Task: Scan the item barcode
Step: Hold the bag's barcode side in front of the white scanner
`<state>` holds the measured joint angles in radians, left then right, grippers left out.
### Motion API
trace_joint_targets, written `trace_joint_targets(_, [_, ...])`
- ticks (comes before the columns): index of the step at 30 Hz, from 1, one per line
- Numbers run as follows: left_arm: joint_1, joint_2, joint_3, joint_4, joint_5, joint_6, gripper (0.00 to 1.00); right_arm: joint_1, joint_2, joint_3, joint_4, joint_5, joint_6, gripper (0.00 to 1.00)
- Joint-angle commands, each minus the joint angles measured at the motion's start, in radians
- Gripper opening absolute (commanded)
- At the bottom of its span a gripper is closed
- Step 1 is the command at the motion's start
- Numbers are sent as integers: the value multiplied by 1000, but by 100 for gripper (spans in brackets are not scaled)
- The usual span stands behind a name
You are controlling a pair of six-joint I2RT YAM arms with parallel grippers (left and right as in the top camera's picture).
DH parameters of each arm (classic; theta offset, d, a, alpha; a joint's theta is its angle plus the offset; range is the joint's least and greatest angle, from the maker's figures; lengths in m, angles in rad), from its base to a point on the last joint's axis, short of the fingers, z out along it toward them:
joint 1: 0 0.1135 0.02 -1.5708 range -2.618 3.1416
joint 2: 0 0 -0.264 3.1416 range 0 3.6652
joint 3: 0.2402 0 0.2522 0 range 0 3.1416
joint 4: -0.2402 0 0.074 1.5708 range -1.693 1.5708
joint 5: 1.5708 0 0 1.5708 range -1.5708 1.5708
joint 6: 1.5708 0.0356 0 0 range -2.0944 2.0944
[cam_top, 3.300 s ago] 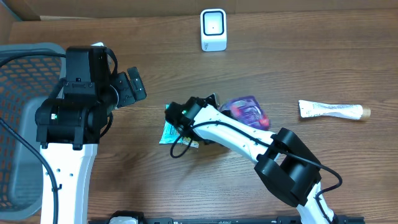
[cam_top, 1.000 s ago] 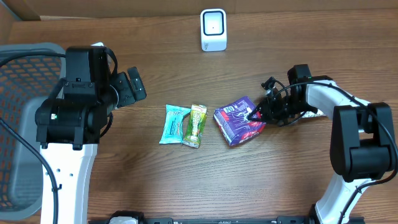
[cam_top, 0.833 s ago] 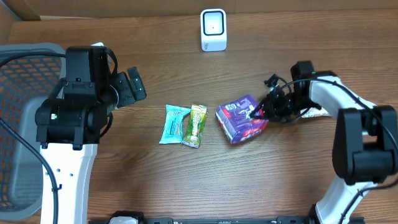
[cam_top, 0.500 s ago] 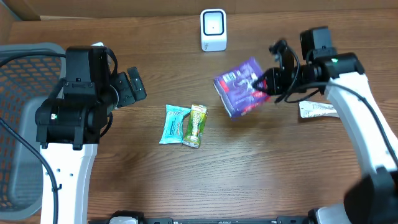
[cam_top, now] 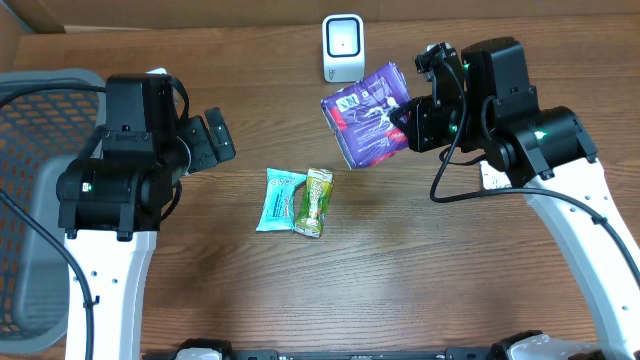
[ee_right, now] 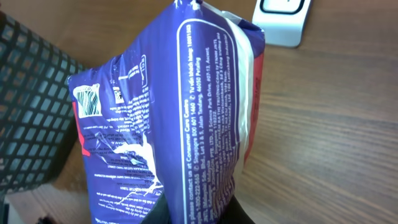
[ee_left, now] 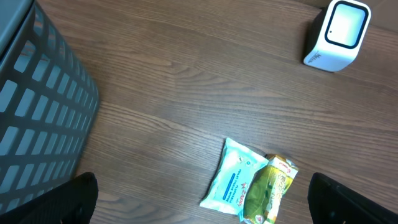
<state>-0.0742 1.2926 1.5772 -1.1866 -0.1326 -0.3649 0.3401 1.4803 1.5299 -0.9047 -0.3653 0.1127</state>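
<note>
The purple packet (cam_top: 365, 115) has lifted off the table (cam_top: 400, 270) toward the white scanner (cam_top: 343, 47), pinched in the right gripper (cam_top: 412, 118), forearm raised; the left gripper (cam_top: 212, 138) hangs spread.

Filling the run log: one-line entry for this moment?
right fingers: shut on purple packet, aloft near scanner | left fingers: open, empty

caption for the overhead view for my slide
Right gripper, jaws shut on a purple pack, holds it near the white scanner; left gripper, jaws open.

Overhead looks down; both wrist views share the scanner (ee_left: 336, 34).
</note>
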Motion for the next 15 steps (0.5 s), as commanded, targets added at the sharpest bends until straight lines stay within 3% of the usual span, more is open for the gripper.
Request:
trace_joint_targets(1, [2, 3, 8, 1, -12, -10, 100, 2, -18, 22, 24, -15, 22, 6])
trace_joint_targets(10, [2, 3, 8, 1, -12, -10, 99, 2, -18, 22, 74, -61, 32, 4])
trace_joint_targets(15, [2, 3, 8, 0, -12, -10, 100, 8, -2, 88, 104, 108, 97, 3])
